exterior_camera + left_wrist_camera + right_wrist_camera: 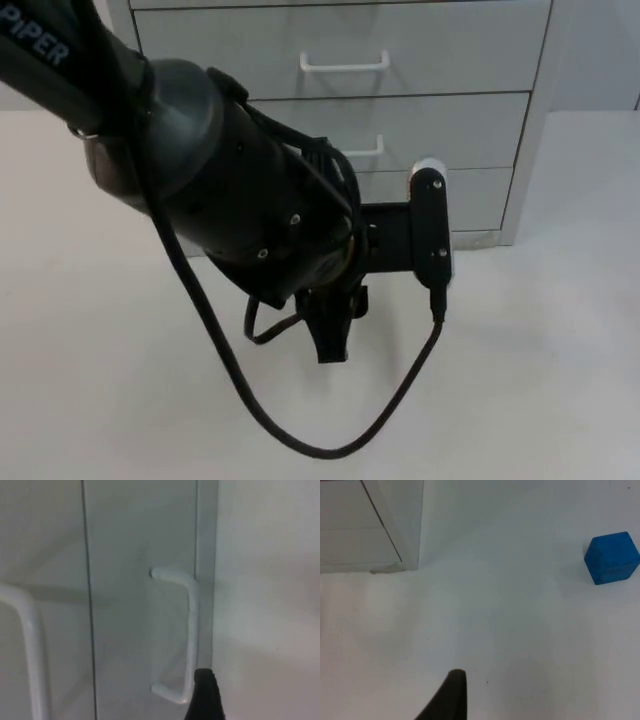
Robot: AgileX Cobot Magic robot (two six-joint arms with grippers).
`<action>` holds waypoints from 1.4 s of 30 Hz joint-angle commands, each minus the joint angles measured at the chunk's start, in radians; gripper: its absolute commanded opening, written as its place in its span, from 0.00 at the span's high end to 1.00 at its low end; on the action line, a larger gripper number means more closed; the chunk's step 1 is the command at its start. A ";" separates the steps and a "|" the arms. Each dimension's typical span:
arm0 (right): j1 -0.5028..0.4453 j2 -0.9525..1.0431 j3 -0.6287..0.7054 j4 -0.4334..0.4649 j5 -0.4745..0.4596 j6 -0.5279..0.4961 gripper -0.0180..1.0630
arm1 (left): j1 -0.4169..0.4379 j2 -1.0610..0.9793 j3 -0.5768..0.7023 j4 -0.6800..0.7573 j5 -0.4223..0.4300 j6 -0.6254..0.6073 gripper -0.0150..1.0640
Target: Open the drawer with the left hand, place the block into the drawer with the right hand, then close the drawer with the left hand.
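From above, the black left arm (200,170) reaches across the white tabletop (540,380) toward a pale grey drawer cabinet (440,120) standing against the back. 3 drawer fronts are stacked there, all pushed in flush; the top one carries a white bar handle (344,64), and the middle drawer's handle (368,150) peeks out just past the arm. The left gripper (330,335) hangs low in front of the bottom drawer, its black fingertip pointing down at the tabletop; I cannot tell whether its fingers are spread or closed.

From the left wrist, the cabinet front sits very close. A white curved handle (187,635) stands off the drawer panel, and a black fingertip (205,697) lies just beside the handle's near end, perhaps touching it.

From the right wrist, a small blue cube-shaped block (611,558) rests on the tabletop, well apart from the cabinet's corner. The right gripper waits above the bare surface, 1 dark fingertip (447,697) visible; its fingers' state cannot be told.
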 commanded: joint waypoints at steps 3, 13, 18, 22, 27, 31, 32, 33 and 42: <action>-0.005 -0.003 0.002 -0.002 -0.009 0.000 0.01 | 0.004 0.012 -0.029 0.015 -0.010 -0.020 0.44; -0.005 -0.003 0.003 0.001 0.002 0.000 0.01 | 0.020 0.058 -0.091 0.015 -0.009 -0.018 0.44; -0.005 -0.003 0.003 0.001 0.002 0.000 0.01 | 0.028 0.071 -0.115 0.015 -0.019 -0.018 0.44; -0.005 -0.003 0.003 0.001 0.002 0.000 0.01 | 0.050 0.071 -0.117 0.015 -0.041 -0.018 0.44; -0.005 -0.003 0.003 0.001 0.002 0.000 0.01 | 0.092 0.105 -0.117 0.015 -0.055 -0.018 0.44; -0.005 -0.003 0.003 0.001 -0.005 0.000 0.01 | 0.119 0.139 -0.119 0.015 -0.053 -0.007 0.44; -0.005 -0.003 0.003 0.001 -0.005 0.000 0.01 | 0.119 0.139 -0.119 0.015 -0.053 -0.007 0.44; -0.005 -0.003 0.003 0.001 -0.005 0.000 0.01 | 0.119 0.141 -0.119 0.015 -0.053 -0.007 0.44; -0.005 -0.003 0.003 0.003 -0.005 0.000 0.01 | 0.119 0.158 -0.149 0.015 -0.063 0.005 0.46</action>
